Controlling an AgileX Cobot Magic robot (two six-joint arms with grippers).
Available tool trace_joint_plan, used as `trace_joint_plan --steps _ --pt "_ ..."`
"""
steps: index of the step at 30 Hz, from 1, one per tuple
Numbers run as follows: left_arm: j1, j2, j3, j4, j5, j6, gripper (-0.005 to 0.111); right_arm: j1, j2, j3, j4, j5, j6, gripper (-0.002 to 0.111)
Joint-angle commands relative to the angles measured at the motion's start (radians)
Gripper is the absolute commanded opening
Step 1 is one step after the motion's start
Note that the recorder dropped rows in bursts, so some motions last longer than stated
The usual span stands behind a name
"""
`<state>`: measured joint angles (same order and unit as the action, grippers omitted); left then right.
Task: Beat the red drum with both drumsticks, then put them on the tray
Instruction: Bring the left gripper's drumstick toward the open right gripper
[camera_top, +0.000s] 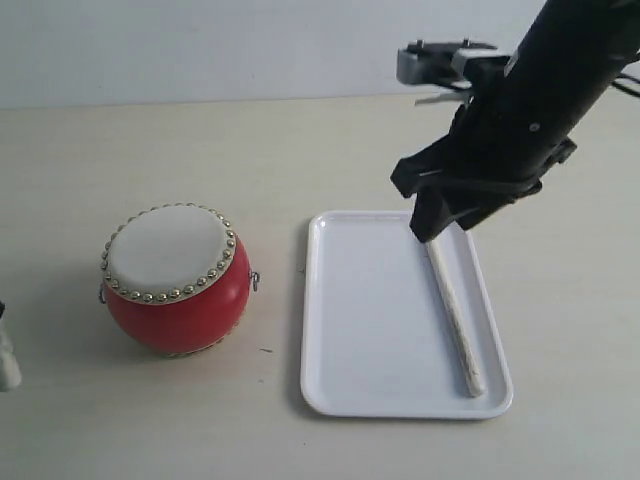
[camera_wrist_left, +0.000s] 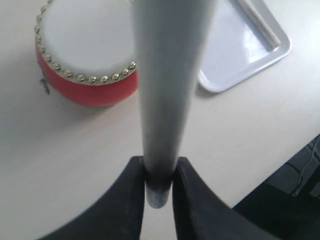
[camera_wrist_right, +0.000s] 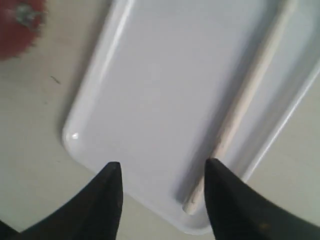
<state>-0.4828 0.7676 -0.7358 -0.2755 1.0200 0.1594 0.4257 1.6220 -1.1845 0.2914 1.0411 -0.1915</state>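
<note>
The red drum (camera_top: 175, 280) (camera_wrist_left: 85, 50) stands on the table left of the white tray (camera_top: 380, 330) (camera_wrist_right: 165, 75) (camera_wrist_left: 250, 50). One drumstick (camera_top: 455, 315) (camera_wrist_right: 245, 100) lies lengthwise in the tray, close to its right rim. My right gripper (camera_top: 437, 222) (camera_wrist_right: 163, 165) hangs part open well above the near end of that stick, with nothing between its fingers. My left gripper (camera_wrist_left: 159, 162) is shut on the butt end of the other drumstick (camera_wrist_left: 167, 75), which rises up past the wrist camera. In the exterior view only a pale bit shows at the left edge.
The beige table (camera_top: 300, 150) carries only the drum and the tray. In the left wrist view the table's edge (camera_wrist_left: 280, 165) runs close by, with dark floor and cables beyond it.
</note>
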Motion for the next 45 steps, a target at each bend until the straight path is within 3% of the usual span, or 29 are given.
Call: trace_joint_plan --steps 1,8,16,19,24,35,39,45 --pt "-0.008 0.007 0.016 -0.114 -0.108 0.068 0.000 -0.003 -0.147 0.044 0.245 -0.062 -0.244 0.048" --pt "-0.008 0.086 0.102 -0.321 -0.200 0.302 0.000 -0.003 -0.320 0.247 0.863 -0.078 -0.901 0.048" --pt "-0.008 0.178 0.116 -0.745 -0.157 0.737 0.000 -0.003 -0.326 0.443 1.217 0.038 -1.326 0.048" --pt "-0.008 0.205 0.116 -0.831 -0.143 0.820 0.000 -0.003 -0.325 0.485 1.269 0.077 -1.415 0.048" --pt "-0.008 0.260 0.116 -0.840 -0.143 0.861 0.000 -0.003 -0.316 0.515 1.329 0.092 -1.525 0.048" --pt "-0.008 0.386 0.116 -1.028 -0.122 1.081 0.000 -0.001 -0.255 0.515 1.332 0.100 -1.574 0.048" --pt "-0.008 0.417 0.116 -1.098 -0.051 1.213 0.000 -0.001 -0.225 0.517 1.349 0.122 -1.617 0.048" --pt "-0.008 0.449 0.116 -1.096 -0.016 1.289 0.000 -0.001 -0.209 0.517 1.357 0.180 -1.664 0.048"
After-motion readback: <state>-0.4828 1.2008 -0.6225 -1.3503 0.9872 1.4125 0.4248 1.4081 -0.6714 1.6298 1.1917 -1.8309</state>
